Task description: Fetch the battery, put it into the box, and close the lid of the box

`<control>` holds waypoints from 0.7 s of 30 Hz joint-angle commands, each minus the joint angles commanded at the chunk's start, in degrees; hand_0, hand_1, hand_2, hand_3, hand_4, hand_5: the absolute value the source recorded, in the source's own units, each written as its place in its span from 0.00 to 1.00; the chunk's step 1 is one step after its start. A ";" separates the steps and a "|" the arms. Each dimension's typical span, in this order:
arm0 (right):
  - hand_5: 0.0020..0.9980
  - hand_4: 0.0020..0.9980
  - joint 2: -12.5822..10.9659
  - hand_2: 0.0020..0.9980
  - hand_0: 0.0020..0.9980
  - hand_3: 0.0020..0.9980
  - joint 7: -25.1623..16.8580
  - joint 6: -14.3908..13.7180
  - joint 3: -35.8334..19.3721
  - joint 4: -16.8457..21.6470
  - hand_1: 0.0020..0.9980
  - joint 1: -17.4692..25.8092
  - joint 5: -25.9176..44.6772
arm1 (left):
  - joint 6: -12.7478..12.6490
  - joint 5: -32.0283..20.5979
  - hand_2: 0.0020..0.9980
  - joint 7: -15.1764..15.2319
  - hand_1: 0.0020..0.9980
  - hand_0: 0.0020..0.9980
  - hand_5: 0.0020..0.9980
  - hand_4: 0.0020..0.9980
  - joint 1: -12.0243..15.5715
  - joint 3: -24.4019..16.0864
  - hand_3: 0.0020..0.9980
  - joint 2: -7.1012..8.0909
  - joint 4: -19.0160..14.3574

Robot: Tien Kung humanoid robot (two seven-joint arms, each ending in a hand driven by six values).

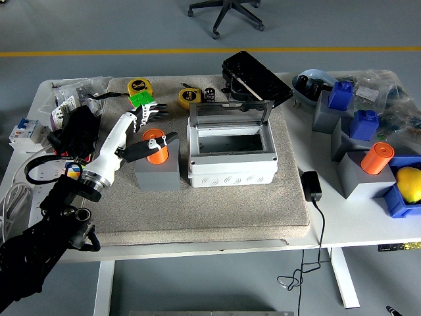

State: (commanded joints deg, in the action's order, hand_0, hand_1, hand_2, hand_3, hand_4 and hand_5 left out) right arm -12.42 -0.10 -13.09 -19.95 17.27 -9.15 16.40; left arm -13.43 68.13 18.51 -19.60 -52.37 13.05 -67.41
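Battery orange, on grey block | box lid up | left hand white with black fingers, grip unclear, arm cut off

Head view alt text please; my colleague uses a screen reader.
A white box sits on a beige mat, lid raised, empty. Left of it, an orange battery stands in a grey holder. The robot's left hand is at the battery.

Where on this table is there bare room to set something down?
Free: the mat in front of the box and grey block; bare table right of the black adapter. Crowded: back edge and both ends.
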 joint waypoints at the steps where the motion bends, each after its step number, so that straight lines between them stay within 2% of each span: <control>1: 0.42 0.87 -0.01 0.64 0.67 0.53 -0.02 -0.02 -0.03 0.03 0.64 0.00 -0.05 | -0.05 -0.18 0.72 0.05 0.72 0.80 0.45 1.00 -0.03 0.10 0.76 0.01 0.08; 2: 0.42 0.87 -0.02 0.64 0.67 0.53 -0.04 -0.03 -0.04 0.06 0.64 -0.01 -0.11 | -0.15 -0.45 0.72 0.15 0.72 0.80 0.45 1.00 -0.12 0.28 0.76 0.03 0.25; 3: 0.42 0.87 -0.04 0.64 0.67 0.53 -0.05 -0.04 -0.01 0.07 0.64 -0.04 -0.15 | -0.29 -0.71 0.69 0.28 0.71 0.77 0.39 1.00 -0.27 0.51 0.72 0.05 0.50; 8: 0.42 0.87 -0.04 0.64 0.67 0.53 -0.08 -0.04 0.10 0.13 0.64 -0.19 -0.13 | -0.89 -2.08 0.69 0.85 0.71 0.77 0.39 1.00 -1.01 1.92 0.72 0.15 1.74; 9: 0.42 0.87 -0.05 0.64 0.67 0.53 -0.04 -0.02 0.24 0.12 0.64 -0.23 -0.07 | -1.07 -2.66 0.64 1.01 0.68 0.72 0.22 1.00 -1.17 2.21 0.68 0.09 2.23; 14: 0.42 0.87 -0.08 0.64 0.67 0.53 0.04 0.00 0.56 0.11 0.64 -0.30 0.09 | -1.02 -5.19 0.64 1.14 0.68 0.72 0.22 1.00 -1.41 2.84 0.68 -0.25 3.85; 15: 0.42 0.87 -0.11 0.64 0.67 0.53 0.07 0.00 0.64 0.10 0.64 -0.29 0.14 | -1.00 -5.69 0.59 1.24 0.64 0.68 0.18 1.00 -1.44 3.02 0.63 -0.32 4.09; 20: 0.42 0.87 -0.12 0.64 0.67 0.53 0.11 0.00 0.92 0.09 0.64 -0.18 0.24 | -0.65 -7.72 0.59 1.36 0.64 0.68 0.18 1.00 -1.52 3.62 0.63 -0.56 5.14; 21: 0.42 0.87 -0.11 0.64 0.67 0.53 0.08 -0.02 0.88 0.10 0.64 -0.14 0.21 | -0.55 -8.10 0.56 1.37 0.62 0.66 0.15 1.00 -1.49 3.68 0.61 -0.57 5.21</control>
State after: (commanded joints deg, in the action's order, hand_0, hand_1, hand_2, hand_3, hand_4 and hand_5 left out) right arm -12.53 -0.02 -13.11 -19.06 17.37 -9.30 16.61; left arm -13.98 60.03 19.88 -21.10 -48.69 12.47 -62.20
